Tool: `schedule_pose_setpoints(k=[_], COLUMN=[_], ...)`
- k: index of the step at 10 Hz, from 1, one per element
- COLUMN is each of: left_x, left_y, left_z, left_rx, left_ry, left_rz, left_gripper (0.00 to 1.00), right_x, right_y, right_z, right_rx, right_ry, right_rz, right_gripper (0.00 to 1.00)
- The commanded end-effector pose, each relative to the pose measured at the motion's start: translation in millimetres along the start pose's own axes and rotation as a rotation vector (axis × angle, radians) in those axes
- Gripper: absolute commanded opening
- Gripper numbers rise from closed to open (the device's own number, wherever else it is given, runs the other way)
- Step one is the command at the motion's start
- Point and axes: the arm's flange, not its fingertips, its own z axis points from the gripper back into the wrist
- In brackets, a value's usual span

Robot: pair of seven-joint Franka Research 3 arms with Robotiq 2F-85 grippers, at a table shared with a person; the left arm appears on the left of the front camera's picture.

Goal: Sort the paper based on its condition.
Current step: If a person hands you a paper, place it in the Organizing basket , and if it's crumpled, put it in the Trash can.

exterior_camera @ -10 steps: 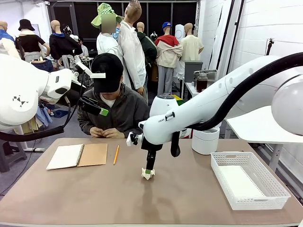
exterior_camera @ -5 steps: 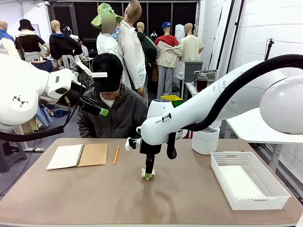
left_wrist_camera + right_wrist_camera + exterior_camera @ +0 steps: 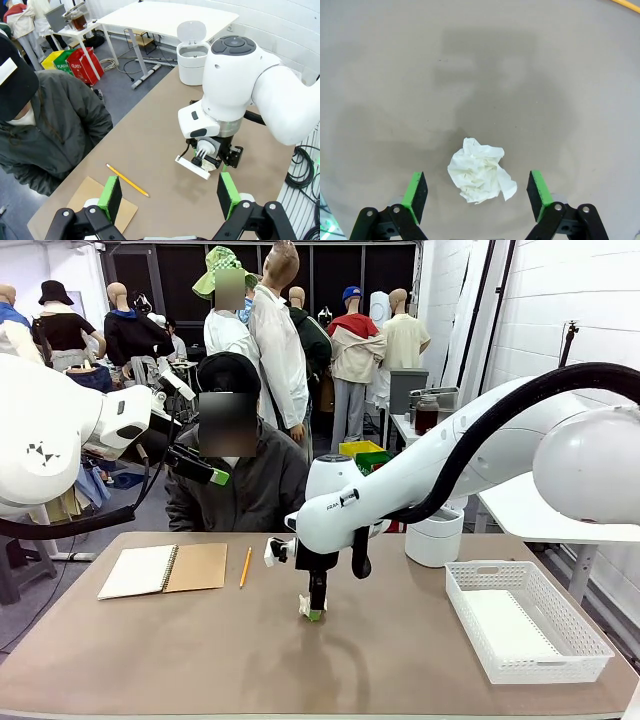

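Note:
A crumpled ball of white paper (image 3: 480, 176) lies on the brown table (image 3: 150, 660) near its middle. My right gripper (image 3: 477, 196) hangs straight down over it, open, with one green pad on each side of the ball and a gap to both. From the front the ball (image 3: 305, 606) shows at the tips of the right gripper (image 3: 314, 612). My left gripper (image 3: 212, 473) is held high at the left, above the table, and its own view shows the left gripper (image 3: 169, 196) open with nothing between its pads.
A white mesh basket (image 3: 580, 640) stands at the right with a flat white sheet (image 3: 505, 625) in it. An open notebook (image 3: 165, 569) and a pencil (image 3: 245, 567) lie at the far left. A white bin (image 3: 433, 538) stands on the table at its far edge. A person (image 3: 240, 480) sits at the far side.
My right gripper has sunk lower around the paper ball. The person's hands have left the table edge.

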Motion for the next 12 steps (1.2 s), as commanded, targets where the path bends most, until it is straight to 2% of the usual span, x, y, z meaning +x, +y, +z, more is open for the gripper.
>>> schedule_pose_setpoints(k=[1, 5, 6, 7, 9, 10, 12], left_x=[-2, -2, -2, -2, -2, -2, -2], left_y=[1, 1, 1, 1, 1, 1, 1], left_z=[-1, -1, -1, -1, -1, -1, -1], left_rx=[-0.004, -0.004, -0.004, -0.004, -0.004, -0.004, -0.004], left_ry=[0.004, 0.004, 0.004, 0.004, 0.004, 0.004, 0.004], left_rz=[-0.01, -0.01, -0.01, -0.01, -0.01, -0.01, -0.01], left_gripper=[1.0, 1.0, 1.0, 1.0, 1.0, 1.0, 1.0], right_x=[7, 9, 8, 8, 8, 8, 7], right_y=[-5, -11, -12, -13, -14, -14, -14], right_z=[-2, -12, -14, -15, -16, -16, -17], right_rx=[0.01, 0.045, 0.045, 0.041, 0.05, 0.052, 0.057], right_ry=[0.019, 0.015, 0.019, 0.026, 0.028, 0.025, 0.003], right_rz=[-0.007, 0.001, -0.006, -0.01, -0.019, -0.02, -0.018], right_gripper=[1.0, 1.0, 0.92, 0.78, 0.78, 0.62, 0.23])
